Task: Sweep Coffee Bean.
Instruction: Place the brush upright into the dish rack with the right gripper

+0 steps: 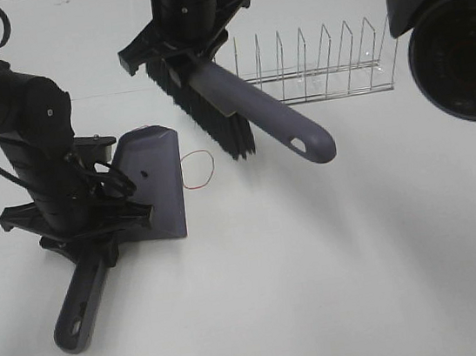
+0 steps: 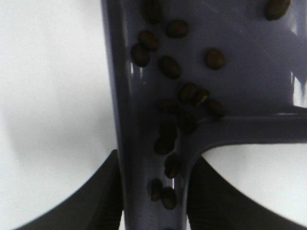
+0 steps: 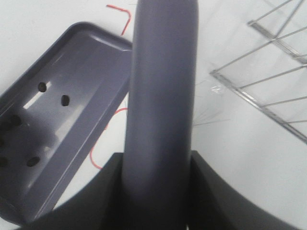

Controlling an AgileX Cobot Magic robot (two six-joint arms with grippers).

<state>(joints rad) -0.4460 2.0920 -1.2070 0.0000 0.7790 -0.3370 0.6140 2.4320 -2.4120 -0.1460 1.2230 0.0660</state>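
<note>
Glossy plastic dustpan (image 2: 249, 91), wire rack (image 1: 320, 66)

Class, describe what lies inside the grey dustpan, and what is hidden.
Dark coffee beans lie inside the dustpan, several crowded into its handle channel. In the high view the left arm covers the pan's rear, hiding beans there.

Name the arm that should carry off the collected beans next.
Left. The left gripper is shut on the handle of the dustpan, and the coffee beans already lie in that pan. The right gripper is shut on the brush, so it probably has no free grip.
</note>
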